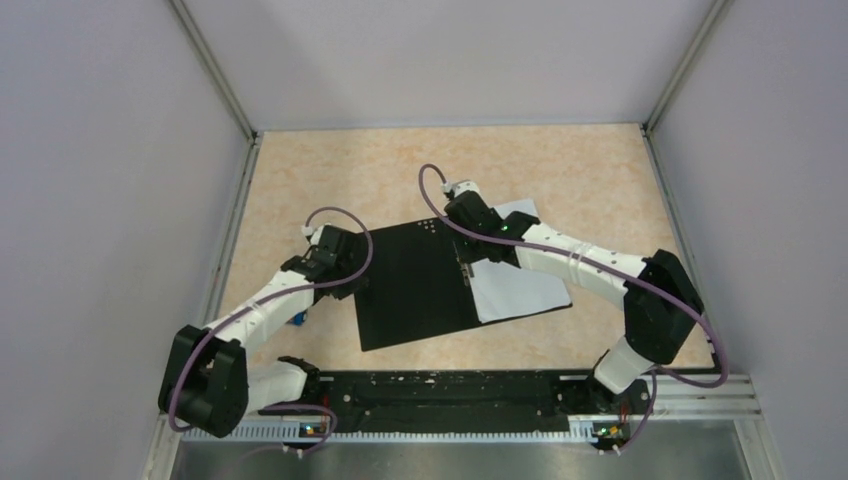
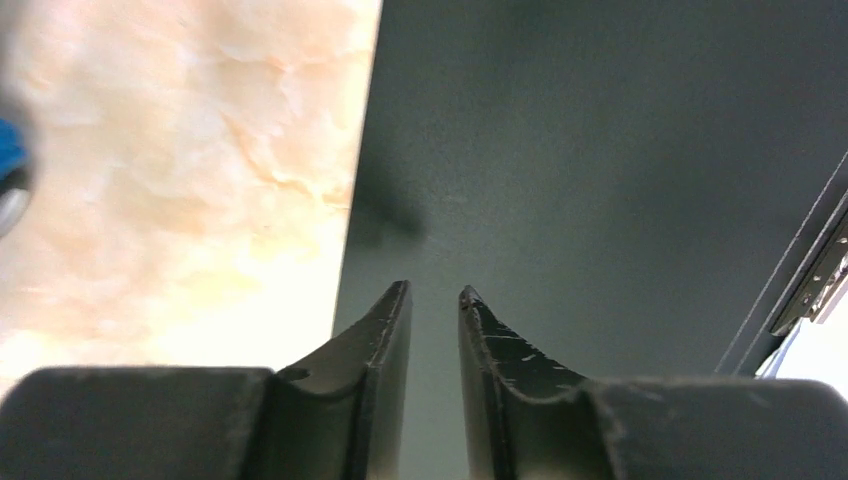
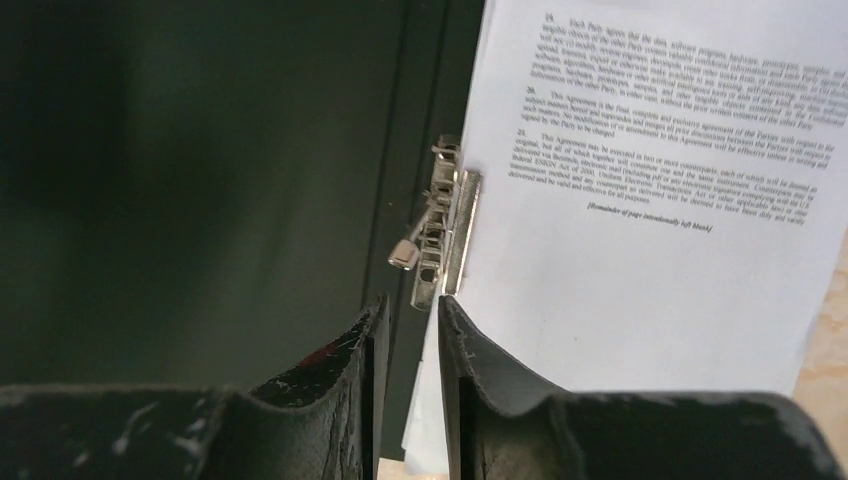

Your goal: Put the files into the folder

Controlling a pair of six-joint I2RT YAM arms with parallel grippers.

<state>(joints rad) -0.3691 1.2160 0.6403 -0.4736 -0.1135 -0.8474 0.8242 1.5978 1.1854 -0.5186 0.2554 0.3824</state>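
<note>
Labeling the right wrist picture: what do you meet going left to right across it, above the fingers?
Black inside of the folder → metal clip → printed paper sheet → a strip of the table.

Pale grey walls (image 1: 90, 150) enclose a peach marbled table (image 1: 350, 170) under even light.

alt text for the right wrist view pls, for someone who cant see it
A white printed sheet lies on the right half of an open black folder, its left edge beside the metal spine clip. The right gripper hangs just above the clip, its fingers nearly together with nothing between them.
</note>
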